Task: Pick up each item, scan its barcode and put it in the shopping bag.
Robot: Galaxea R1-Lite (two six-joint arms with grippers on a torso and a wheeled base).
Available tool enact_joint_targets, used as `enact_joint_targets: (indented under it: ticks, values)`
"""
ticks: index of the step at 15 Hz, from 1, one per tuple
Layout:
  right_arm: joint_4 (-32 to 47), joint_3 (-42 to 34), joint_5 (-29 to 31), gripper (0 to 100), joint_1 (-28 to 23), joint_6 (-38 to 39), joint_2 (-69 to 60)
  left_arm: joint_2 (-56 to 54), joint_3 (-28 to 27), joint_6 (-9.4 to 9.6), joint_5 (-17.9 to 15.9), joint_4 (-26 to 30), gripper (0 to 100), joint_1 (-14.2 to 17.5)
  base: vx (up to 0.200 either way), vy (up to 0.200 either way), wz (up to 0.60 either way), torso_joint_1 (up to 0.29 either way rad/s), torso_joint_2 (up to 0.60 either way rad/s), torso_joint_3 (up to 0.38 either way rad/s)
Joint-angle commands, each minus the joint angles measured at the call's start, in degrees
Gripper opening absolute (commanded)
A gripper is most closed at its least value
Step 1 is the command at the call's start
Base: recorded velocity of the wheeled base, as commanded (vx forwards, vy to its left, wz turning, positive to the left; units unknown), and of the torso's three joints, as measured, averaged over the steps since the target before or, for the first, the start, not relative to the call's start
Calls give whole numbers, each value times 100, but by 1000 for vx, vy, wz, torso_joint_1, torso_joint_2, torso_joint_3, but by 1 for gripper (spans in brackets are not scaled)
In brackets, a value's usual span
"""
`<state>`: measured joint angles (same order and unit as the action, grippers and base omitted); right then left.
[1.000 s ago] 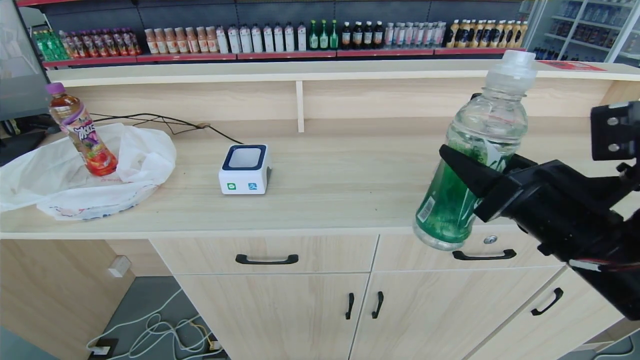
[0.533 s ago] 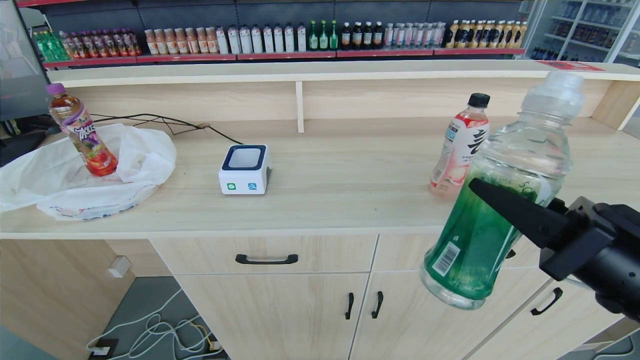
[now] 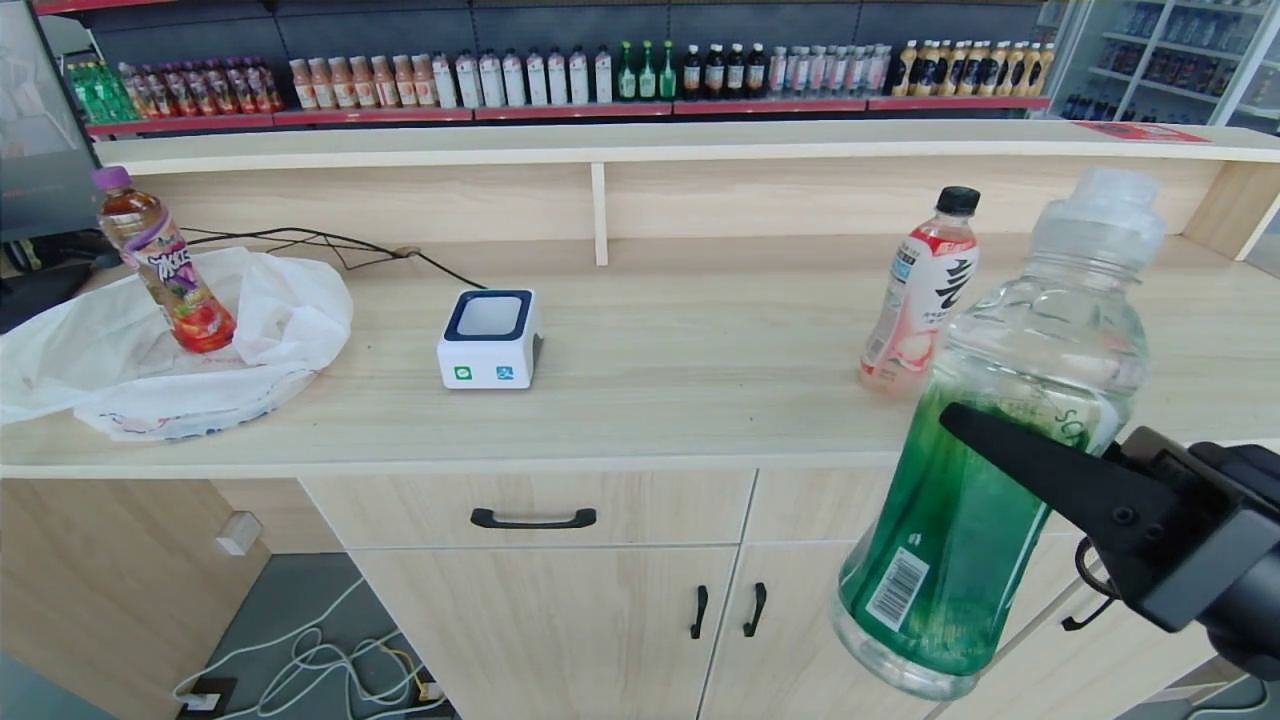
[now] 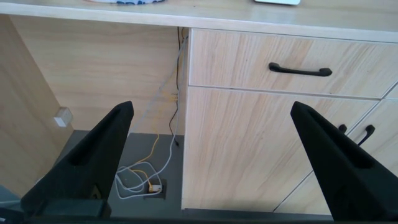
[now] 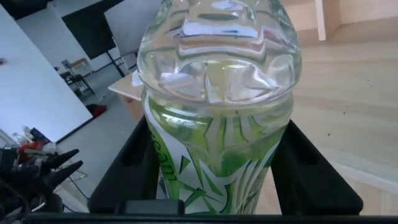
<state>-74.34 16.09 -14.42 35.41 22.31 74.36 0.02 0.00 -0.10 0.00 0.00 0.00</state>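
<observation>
While the right gripper [image 5: 214, 177] is clamped on the green bottle [image 3: 960, 540], held nearly upright with its top leaning right, the scanner [image 3: 489, 338] sits well apart toward the robot's left.

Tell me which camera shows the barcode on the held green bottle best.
Head view: the barcode faces this camera, low on the green bottle held in the right pincer. The right wrist view looks closely at that bottle's clear shoulder and label. The left wrist view faces the cabinet drawers.
</observation>
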Motion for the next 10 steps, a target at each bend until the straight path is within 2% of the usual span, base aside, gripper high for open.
enact_joint_targets:
  ticks: [1,6,10]
  values:
    - [-2,-36,-26,0,203,239,34,-2,0,1,0,0,100,0,0,0,0,0,0,0]
    - [-265,52,-34,0,519,845,307,-2,0,1,0,0,100,0,0,0,0,0,0,0]
    - [-1566,-62,-131,0,730,889,1274,-2,0,1,0,0,100,0,0,0,0,0,0,0]
